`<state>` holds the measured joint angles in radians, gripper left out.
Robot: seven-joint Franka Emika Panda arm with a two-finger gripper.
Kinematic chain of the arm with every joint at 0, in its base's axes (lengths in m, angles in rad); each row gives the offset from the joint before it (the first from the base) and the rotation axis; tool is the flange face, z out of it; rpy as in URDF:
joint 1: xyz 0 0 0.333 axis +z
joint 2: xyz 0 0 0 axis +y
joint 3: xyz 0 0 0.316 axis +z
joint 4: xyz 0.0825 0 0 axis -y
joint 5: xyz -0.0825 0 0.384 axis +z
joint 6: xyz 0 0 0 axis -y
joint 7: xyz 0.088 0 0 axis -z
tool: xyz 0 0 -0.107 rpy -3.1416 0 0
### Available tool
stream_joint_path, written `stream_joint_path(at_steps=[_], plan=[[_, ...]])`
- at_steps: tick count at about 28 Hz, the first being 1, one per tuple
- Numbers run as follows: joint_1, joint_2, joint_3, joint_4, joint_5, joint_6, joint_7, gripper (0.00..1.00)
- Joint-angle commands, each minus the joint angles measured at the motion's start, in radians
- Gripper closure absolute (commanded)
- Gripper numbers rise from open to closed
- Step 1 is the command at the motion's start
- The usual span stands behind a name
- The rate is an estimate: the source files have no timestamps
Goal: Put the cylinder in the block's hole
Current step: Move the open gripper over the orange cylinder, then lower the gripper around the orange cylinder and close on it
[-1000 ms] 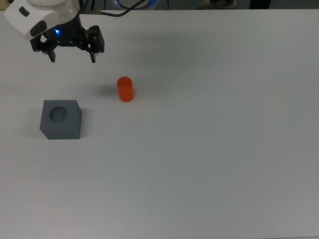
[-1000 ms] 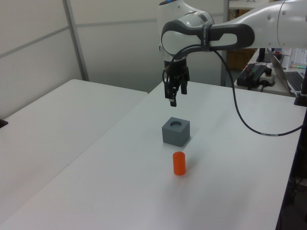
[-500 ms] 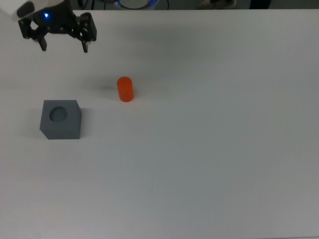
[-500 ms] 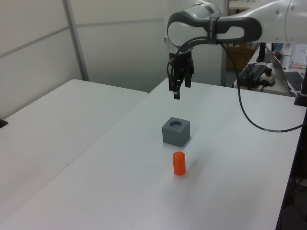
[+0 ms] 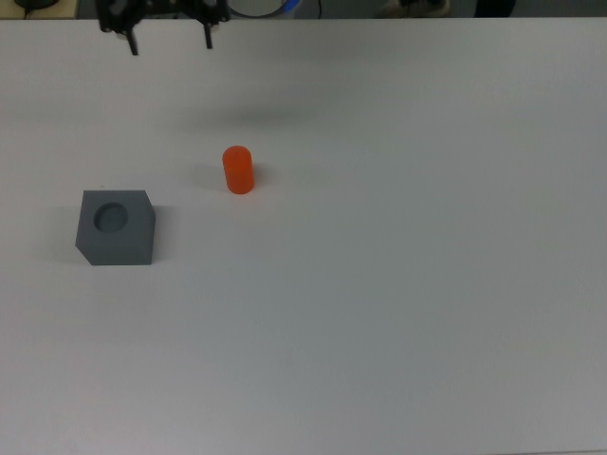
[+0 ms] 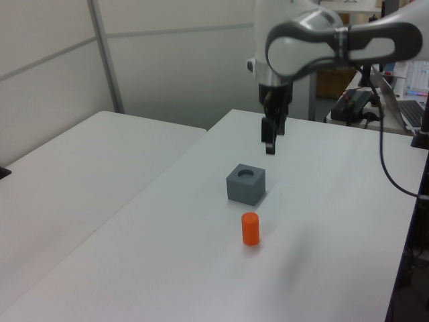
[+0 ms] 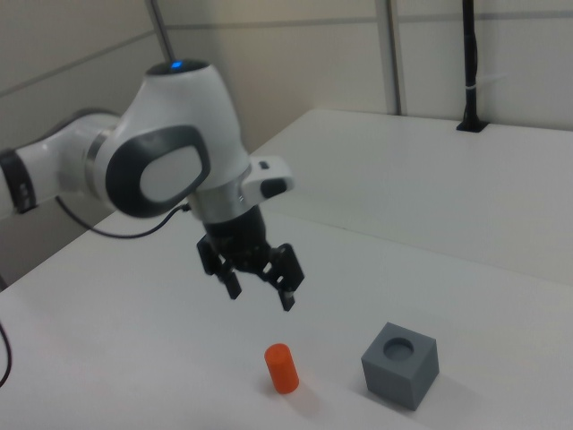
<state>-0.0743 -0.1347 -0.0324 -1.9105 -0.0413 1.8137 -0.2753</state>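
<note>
The orange-red cylinder stands upright on the white table. Apart from it, to the top view's left, sits the grey block with its round hole facing up and empty. My gripper hangs open and empty, high in the air. In the top view it sits at the upper edge, beyond both objects. In the right view it only appears above the cylinder.
A second white table stands at the left view's left. A dark cable loops from the arm. Cluttered equipment lies behind at the left view's right.
The gripper has risen and swung toward the top view's upper edge and right, staying open. Cylinder and block have not moved.
</note>
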Motion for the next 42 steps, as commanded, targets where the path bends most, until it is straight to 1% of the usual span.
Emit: stream_joint_path(at_steps=[1,4,5,8,10,14,15,19,22,25,30,31,32,33,35,36,39,40,41,42], plan=[[0.045,-0.026,-0.007,-0.139,0.017,0.142,-0.027,0.0],[0.059,-0.011,-0.007,-0.173,0.017,0.185,-0.028,0.0],[0.065,0.012,-0.007,-0.179,0.017,0.203,-0.033,0.0],[0.08,0.055,-0.006,-0.177,0.017,0.217,-0.051,0.0],[0.082,0.091,-0.003,-0.177,0.015,0.249,-0.054,0.0],[0.082,0.135,0.0,-0.176,0.015,0.294,-0.056,0.0],[0.083,0.157,0.0,-0.173,0.015,0.305,-0.056,0.0],[0.083,0.187,0.003,-0.171,0.015,0.328,-0.056,0.0],[0.083,0.207,0.014,-0.17,0.015,0.337,-0.054,0.0],[0.083,0.225,0.025,-0.168,0.009,0.337,-0.053,0.0],[0.083,0.262,0.031,-0.153,0.0,0.337,-0.05,0.0],[0.083,0.267,0.034,-0.15,-0.002,0.337,-0.048,0.02],[0.083,0.271,0.035,-0.142,-0.002,0.337,-0.047,0.1],[0.083,0.274,0.035,-0.14,-0.002,0.337,-0.047,0.16],[0.083,0.28,0.039,-0.139,-0.003,0.339,-0.045,0.22],[0.085,0.282,0.04,-0.131,-0.005,0.339,-0.045,0.31],[0.083,0.288,0.04,-0.124,-0.006,0.339,-0.044,0.34],[0.083,0.29,0.04,-0.124,-0.006,0.34,-0.044,0.38],[0.083,0.29,0.04,-0.116,-0.008,0.34,-0.044,0.46],[0.083,0.29,0.04,-0.111,-0.008,0.34,-0.044,0.51]])
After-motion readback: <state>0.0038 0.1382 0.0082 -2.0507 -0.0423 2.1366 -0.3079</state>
